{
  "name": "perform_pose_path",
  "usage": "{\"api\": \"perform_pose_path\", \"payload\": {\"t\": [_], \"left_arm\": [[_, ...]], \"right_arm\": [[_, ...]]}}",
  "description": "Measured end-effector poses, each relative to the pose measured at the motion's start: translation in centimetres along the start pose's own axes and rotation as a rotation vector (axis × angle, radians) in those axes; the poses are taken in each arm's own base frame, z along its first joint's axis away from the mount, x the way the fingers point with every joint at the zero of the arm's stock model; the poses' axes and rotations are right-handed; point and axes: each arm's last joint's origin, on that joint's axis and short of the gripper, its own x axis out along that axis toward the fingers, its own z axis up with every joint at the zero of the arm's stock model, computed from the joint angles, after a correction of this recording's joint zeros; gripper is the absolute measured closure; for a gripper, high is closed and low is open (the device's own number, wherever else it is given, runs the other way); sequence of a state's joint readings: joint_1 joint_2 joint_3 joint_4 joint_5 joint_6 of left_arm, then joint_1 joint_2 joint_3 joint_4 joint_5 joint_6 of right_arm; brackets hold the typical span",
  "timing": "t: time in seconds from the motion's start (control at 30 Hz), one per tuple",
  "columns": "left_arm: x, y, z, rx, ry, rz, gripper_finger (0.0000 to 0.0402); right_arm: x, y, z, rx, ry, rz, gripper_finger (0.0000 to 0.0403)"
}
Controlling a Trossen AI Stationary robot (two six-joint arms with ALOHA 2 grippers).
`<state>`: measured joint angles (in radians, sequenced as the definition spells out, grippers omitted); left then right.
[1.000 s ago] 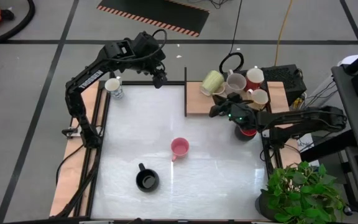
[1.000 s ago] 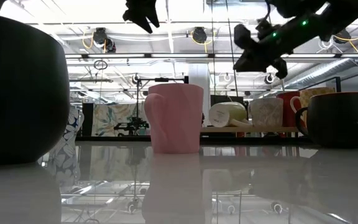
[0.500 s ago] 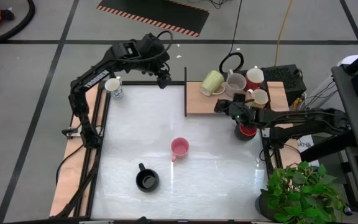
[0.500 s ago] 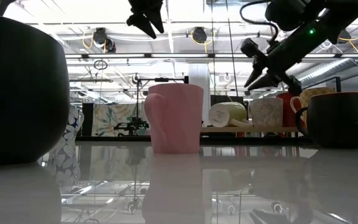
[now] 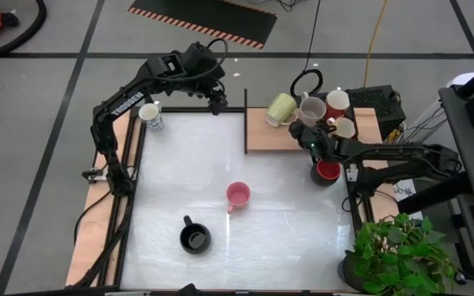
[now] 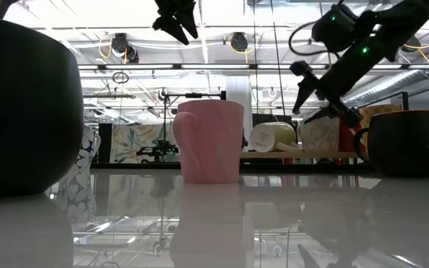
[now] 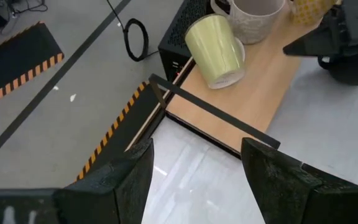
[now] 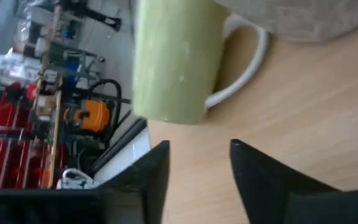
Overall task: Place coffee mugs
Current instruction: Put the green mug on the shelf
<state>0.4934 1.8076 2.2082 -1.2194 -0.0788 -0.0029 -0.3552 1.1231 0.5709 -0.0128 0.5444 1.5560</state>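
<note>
Right end effector (image 5: 305, 131) has advanced (empty, parted) beside the green mug (image 5: 281, 108).

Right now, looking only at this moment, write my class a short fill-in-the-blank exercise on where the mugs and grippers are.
1. The pale green mug on the wooden shelf lies on its ____.
2. The pink mug and the black mug stand on the ____ tabletop.
3. The right gripper hovers over the shelf, holding ____.
4. The left gripper hangs in the air with its fingers ____.

Missing words: side; white; nothing; open

Bright overhead light; glossy tabletop glare
</note>
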Motion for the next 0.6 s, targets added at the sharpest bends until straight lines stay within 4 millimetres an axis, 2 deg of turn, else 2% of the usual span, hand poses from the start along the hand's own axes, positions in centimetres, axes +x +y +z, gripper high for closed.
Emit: {"api": "perform_pose_path", "payload": {"t": [0.2,0.27,0.43,0.5,0.6], "left_arm": [[0.0,0.0,0.2,0.021,-0.018,0.0,0.0157],[0.0,0.0,0.2,0.034,-0.018,0.001,0.0157],[0.0,0.1,0.2,0.043,-0.017,0.002,0.0157],[0.0,0.1,0.1,0.043,-0.01,0.002,0.0157],[0.0,0.1,0.0,0.043,-0.004,0.001,0.0157]], "right_arm": [[1.8,-0.6,0.1,0.185,0.025,-0.061,0.0158],[2.3,-0.2,0.0,0.201,0.027,-0.015,0.0139],[2.4,2.6,0.1,0.16,0.012,0.267,0.0121],[2.1,3.7,0.4,0.143,0.0,0.322,0.0121],[1.4,6.3,1.0,0.088,-0.016,0.355,0.0126]]}}
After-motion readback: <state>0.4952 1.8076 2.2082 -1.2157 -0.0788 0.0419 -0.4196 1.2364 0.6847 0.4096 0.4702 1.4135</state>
